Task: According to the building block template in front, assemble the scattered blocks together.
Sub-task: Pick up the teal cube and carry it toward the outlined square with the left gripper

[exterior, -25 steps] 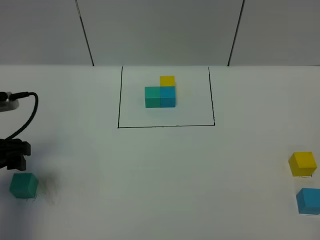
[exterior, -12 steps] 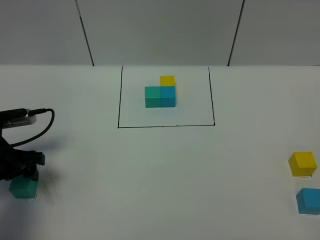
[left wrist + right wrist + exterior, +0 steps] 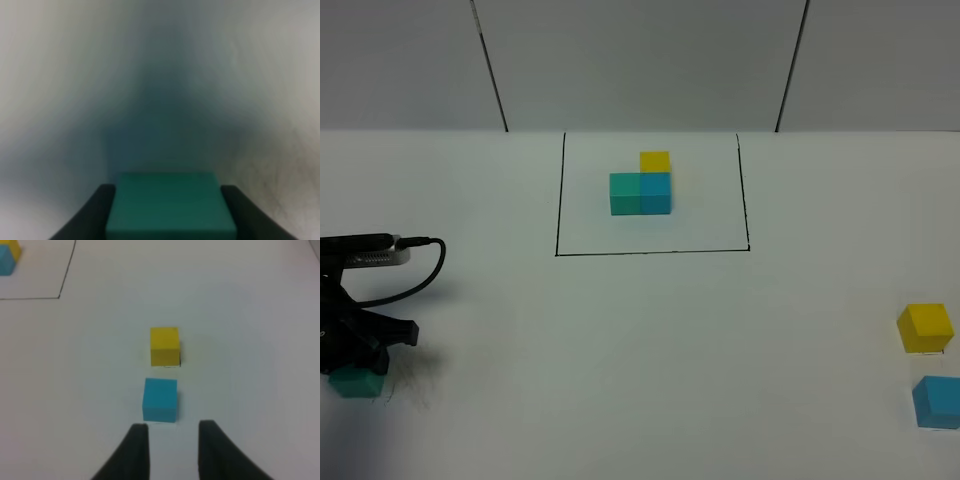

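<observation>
Matt teal-green block [image 3: 170, 205] on smooth white table [image 3: 620, 350].

1. The left gripper [image 3: 360, 360] is held low, its fingers [image 3: 92, 217] set close on either side of a teal-green cube [image 3: 170, 207]; clamping cannot be confirmed.
2. The right gripper [image 3: 172, 445] is held with its jaws parted.

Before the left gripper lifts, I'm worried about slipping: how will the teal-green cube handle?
Probably stiff: the teal-green cube shows flat faces and straight edges between the left gripper's fingers. Its matte surface likely grips well. Sitting flat, it shouldn't roll.
</observation>
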`<state>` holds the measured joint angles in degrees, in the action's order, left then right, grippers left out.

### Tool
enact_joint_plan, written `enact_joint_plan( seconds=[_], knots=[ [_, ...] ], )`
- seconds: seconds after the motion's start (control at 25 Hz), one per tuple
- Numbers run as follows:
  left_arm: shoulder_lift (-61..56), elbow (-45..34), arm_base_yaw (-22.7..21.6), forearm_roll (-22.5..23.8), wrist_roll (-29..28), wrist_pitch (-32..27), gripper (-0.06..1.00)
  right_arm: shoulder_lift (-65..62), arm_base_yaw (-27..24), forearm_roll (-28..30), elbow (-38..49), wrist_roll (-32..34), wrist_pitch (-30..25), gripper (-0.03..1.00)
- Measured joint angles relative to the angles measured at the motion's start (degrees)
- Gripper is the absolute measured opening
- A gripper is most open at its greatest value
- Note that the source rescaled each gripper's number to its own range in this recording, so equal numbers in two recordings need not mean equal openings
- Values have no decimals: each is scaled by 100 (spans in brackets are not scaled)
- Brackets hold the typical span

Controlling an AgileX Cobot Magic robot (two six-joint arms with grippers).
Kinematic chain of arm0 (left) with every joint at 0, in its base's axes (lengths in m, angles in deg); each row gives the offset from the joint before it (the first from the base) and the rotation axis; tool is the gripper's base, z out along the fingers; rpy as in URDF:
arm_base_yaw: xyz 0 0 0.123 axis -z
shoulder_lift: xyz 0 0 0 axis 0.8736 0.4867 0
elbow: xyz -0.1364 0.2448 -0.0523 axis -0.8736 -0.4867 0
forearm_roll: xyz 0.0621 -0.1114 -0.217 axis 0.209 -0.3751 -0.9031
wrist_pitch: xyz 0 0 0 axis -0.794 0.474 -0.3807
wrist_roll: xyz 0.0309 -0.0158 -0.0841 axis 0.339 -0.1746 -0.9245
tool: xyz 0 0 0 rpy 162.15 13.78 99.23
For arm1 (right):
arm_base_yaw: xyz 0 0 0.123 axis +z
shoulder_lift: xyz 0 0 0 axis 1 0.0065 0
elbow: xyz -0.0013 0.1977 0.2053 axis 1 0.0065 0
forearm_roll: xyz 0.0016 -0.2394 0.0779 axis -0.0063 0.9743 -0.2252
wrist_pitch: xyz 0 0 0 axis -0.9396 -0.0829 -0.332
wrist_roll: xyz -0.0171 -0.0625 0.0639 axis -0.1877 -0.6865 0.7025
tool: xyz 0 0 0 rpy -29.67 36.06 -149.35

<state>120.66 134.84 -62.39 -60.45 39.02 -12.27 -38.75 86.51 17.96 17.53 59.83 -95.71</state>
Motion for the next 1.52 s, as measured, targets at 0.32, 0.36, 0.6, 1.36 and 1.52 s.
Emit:
enact_joint_plan(
  seconds=[0.32,0.36,0.6,1.36,1.52],
  knots=[
    [0,890,1203,-1224,3293,-533,0,0,0,0,0,0,0,0],
    [0,1032,1500,-1412,3919,-611,0,0,0,0,0,0,0,0],
    [353,1922,3085,-1333,5780,-1090,0,0,0,0,0,0,0,0],
    [1919,3354,4036,-435,5738,-1853,0,0,0,0,0,0,0,0],
    [2000,3354,4036,-474,5822,-1746,0,0,0,0,0,0,0,0]
  ],
)
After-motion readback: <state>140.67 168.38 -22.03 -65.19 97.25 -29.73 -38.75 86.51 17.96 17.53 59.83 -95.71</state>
